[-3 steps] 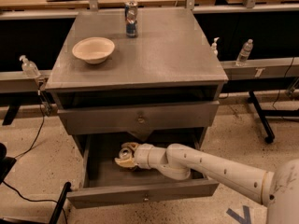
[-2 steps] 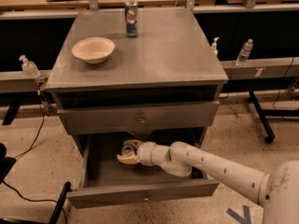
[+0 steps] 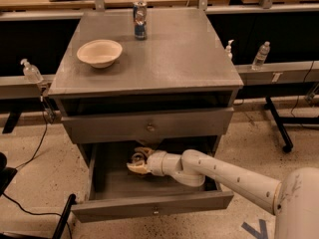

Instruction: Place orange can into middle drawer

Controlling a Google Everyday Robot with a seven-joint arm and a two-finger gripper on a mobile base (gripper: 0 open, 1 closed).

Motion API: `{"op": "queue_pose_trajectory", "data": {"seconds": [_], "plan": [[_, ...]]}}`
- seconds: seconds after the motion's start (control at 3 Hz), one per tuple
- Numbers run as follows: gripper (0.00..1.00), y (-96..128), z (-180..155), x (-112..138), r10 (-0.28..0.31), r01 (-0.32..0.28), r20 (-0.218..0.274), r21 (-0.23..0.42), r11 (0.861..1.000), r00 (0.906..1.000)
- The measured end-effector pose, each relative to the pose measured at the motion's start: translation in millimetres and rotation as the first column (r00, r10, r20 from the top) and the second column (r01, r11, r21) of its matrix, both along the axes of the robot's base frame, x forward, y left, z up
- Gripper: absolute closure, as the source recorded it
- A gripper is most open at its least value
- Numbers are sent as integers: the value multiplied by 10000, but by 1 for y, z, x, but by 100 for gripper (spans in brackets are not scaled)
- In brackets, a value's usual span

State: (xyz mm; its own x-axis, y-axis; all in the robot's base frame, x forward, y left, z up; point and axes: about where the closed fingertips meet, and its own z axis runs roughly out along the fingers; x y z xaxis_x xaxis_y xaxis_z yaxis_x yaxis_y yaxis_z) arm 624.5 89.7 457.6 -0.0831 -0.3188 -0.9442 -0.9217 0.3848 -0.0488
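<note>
The middle drawer (image 3: 149,210) is pulled open below the closed upper drawer (image 3: 149,126). My gripper (image 3: 138,161) is inside it, near the back left of centre, just under the upper drawer's front. The white arm reaches in from the lower right. A round silvery shape between the pale fingers (image 3: 135,169) is the orange can (image 3: 139,155). The gripper is opening around it and most of the can is hidden. I cannot tell whether the can touches the drawer floor.
On the cabinet top (image 3: 189,59) stand a cream bowl (image 3: 99,52) at the left and a blue, red and silver can (image 3: 140,20) at the back. Bottles (image 3: 261,55) stand on rails beside the cabinet. A black cable and leg (image 3: 62,223) lie at the lower left.
The gripper has moved a little farther back into the drawer, toward the upper drawer's front, and is opening around the can. Nothing on the cabinet top has moved.
</note>
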Motion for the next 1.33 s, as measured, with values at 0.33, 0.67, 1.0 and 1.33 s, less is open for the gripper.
{"op": "queue_pose_trajectory", "data": {"seconds": [0.33, 0.67, 1.0, 1.33], "plan": [[0, 3, 0, -1, 50, -50, -9, 20, 10000, 10000], [0, 1, 1, -2, 62, -62, 69, 51, 10000, 10000], [0, -7, 6, -7, 98, -103, 337, 155, 9998, 9994], [0, -33, 19, -24, -125, 77, 928, 521, 9986, 9956]]}}
